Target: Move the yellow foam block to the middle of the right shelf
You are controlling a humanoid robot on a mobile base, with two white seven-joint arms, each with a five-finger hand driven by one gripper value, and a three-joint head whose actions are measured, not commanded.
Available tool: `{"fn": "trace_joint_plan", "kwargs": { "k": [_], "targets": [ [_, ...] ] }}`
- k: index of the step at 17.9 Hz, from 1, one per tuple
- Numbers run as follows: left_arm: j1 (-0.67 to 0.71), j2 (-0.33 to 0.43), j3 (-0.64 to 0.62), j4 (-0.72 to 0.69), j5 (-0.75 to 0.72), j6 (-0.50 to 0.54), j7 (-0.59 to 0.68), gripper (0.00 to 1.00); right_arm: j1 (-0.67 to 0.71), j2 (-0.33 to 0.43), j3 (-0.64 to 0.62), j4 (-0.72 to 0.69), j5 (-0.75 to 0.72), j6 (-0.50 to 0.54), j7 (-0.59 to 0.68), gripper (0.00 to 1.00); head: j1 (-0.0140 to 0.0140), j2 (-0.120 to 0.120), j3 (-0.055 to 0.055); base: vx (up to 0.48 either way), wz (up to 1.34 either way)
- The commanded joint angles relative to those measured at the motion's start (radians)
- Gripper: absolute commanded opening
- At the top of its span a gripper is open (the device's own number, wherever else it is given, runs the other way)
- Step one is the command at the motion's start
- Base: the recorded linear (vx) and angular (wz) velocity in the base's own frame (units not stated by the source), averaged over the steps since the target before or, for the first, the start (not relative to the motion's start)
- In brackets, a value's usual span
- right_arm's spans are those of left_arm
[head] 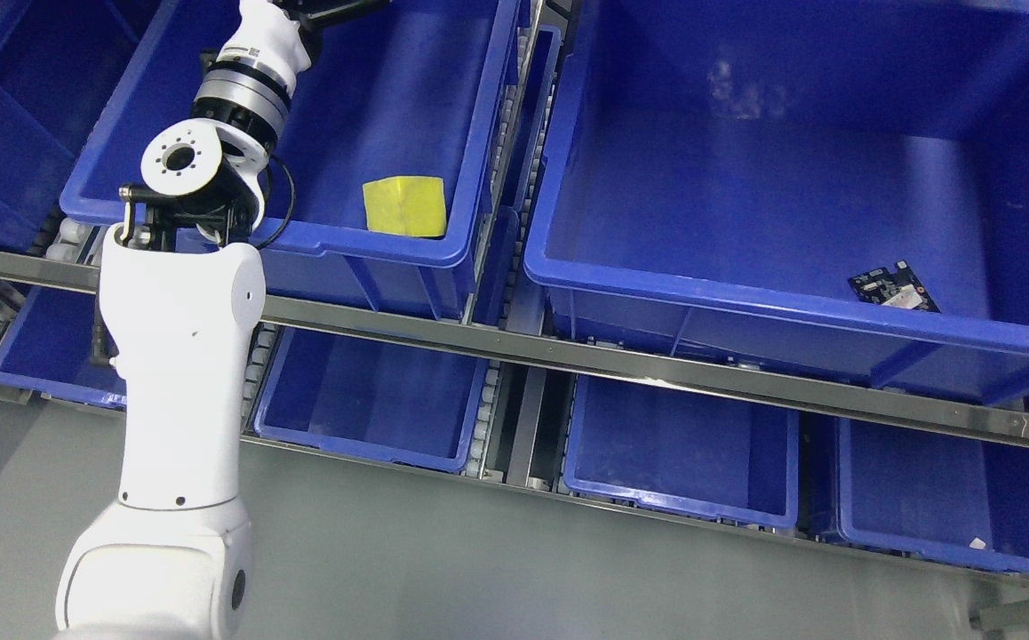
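Yellow square foam block (pixel 404 206) inside left blue plastic bin (pixel 470 178), white left arm (pixel 179 356) above it, fingers' state impossible to tell.

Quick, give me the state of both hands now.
Left hand: mostly cut off at the top edge above the left bin; fingers cannot be told.
Right hand: not in view.

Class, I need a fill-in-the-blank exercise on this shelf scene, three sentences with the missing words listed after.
1. The foam block lying in the left bin is ____ in colour.
2. The circuit board lies in the large bin on the ____ side.
3. The bins are all ____ in colour.

Missing words: yellow; right; blue
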State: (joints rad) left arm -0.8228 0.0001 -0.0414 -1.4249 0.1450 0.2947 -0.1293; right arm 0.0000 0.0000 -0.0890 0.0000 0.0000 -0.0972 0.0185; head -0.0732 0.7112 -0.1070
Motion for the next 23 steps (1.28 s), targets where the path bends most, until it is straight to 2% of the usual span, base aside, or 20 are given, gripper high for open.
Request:
{"fn": "trace_joint_plan", "kwargs": {
  "k": [1,3,9,14,18,23],
  "targets": [
    [0.068,0.017,-0.009,-0.211,-0.004,-0.045,0.005,1.0,-0.002,-0.017,0.0,-0.017,0.0,0.001,0.0,1.0,0.0,0.0,0.0,0.0,0.0],
    [0.096,0.017,-0.014,-0.241,-0.005,-0.089,-0.001,1.0,-0.002,-0.017,0.0,-0.017,0.0,0.001,0.0,1.0,0.0,0.0,0.0,0.0,0.0],
    [0.258,0.017,0.043,-0.262,-0.005,-0.111,-0.001,1.0,-0.002,-0.017,0.0,-0.017,0.0,0.001,0.0,1.0,0.0,0.0,0.0,0.0,0.0],
    [0.271,0.017,0.058,-0.266,-0.005,-0.095,0.0,1.0,-0.002,-0.017,0.0,-0.017,0.0,0.001,0.0,1.0,0.0,0.0,0.0,0.0,0.0],
    [0.257,0.017,0.049,-0.264,-0.005,-0.04,0.005,1.0,-0.002,-0.017,0.0,-0.017,0.0,0.001,0.0,1.0,0.0,0.0,0.0,0.0,0.0],
    [0.257,0.017,0.058,-0.264,-0.005,-0.04,0.004,1.0,-0.002,-0.017,0.0,-0.017,0.0,0.001,0.0,1.0,0.0,0.0,0.0,0.0,0.0]
  ]
}}
